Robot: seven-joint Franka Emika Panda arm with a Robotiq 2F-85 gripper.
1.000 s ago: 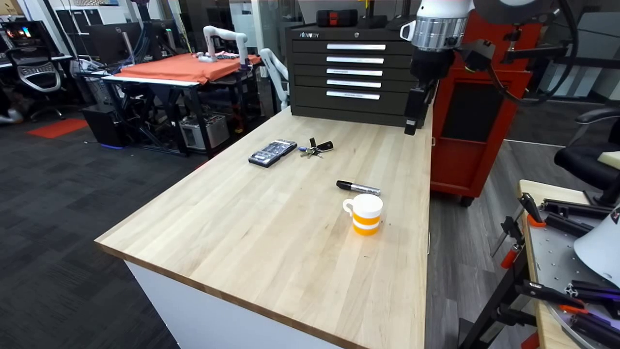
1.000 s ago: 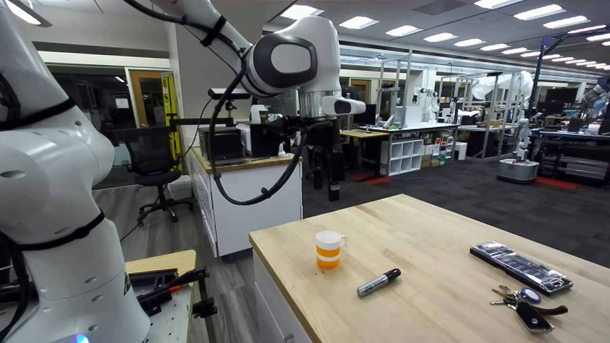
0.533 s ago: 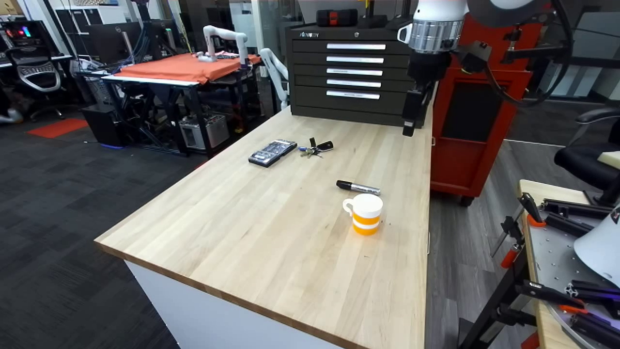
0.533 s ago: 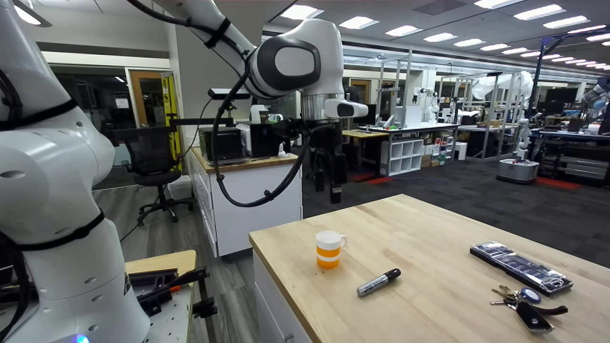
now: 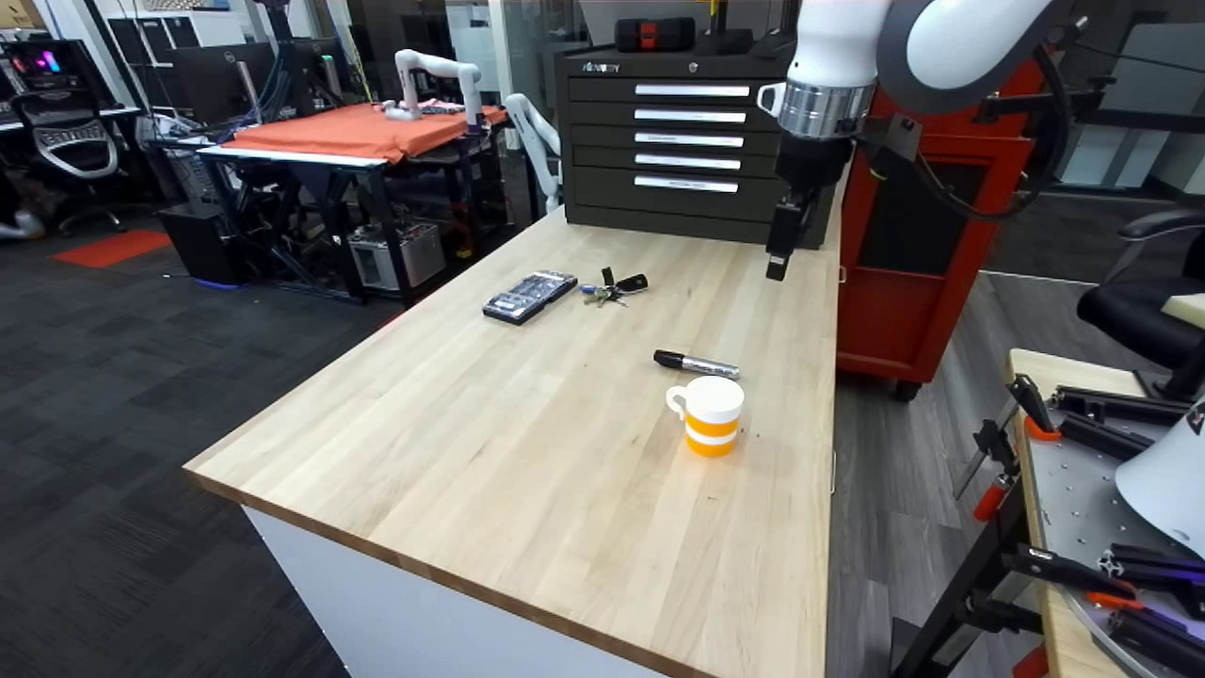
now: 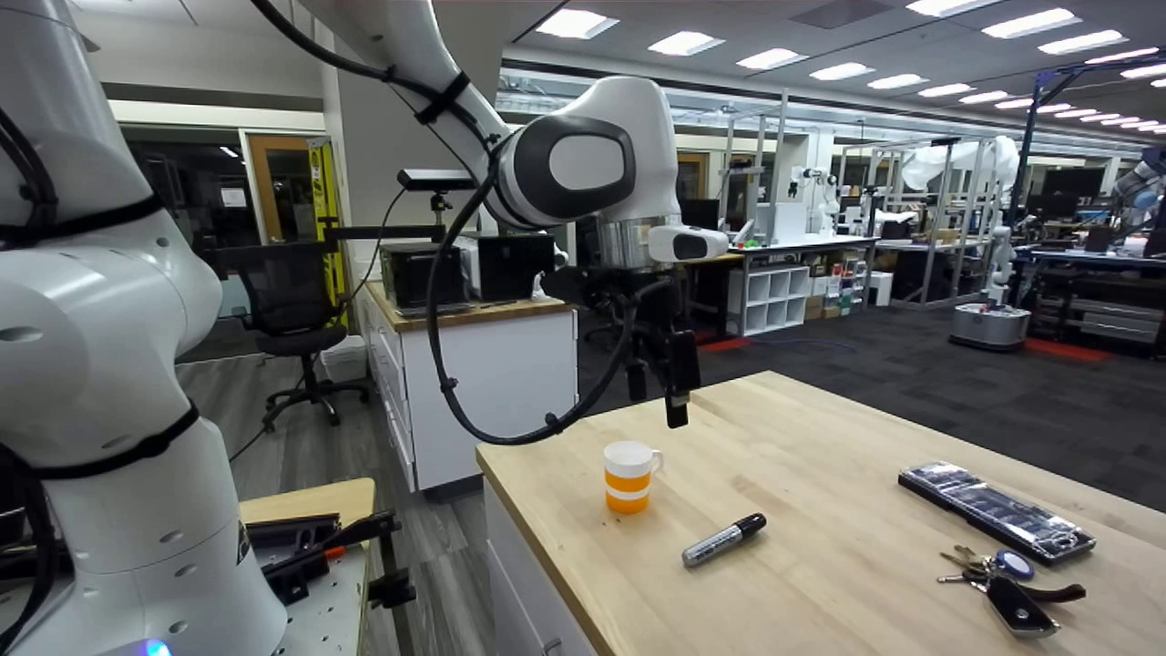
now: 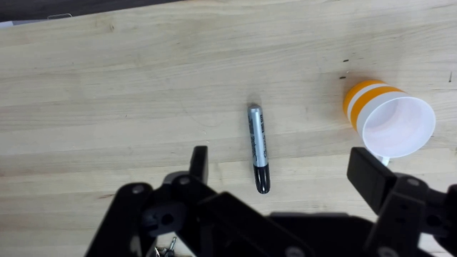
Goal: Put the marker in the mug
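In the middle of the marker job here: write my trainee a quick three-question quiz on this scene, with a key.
1. True or false: the marker lies on the table, outside the mug.
2. Choose one. The claw is: A) shut on the marker; B) open, holding nothing; C) shut, holding nothing.
3. How many orange bands does the mug show?

Key: 1. True. 2. B. 3. Two.

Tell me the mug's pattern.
The mug is white with two orange bands; best seen in the wrist view.
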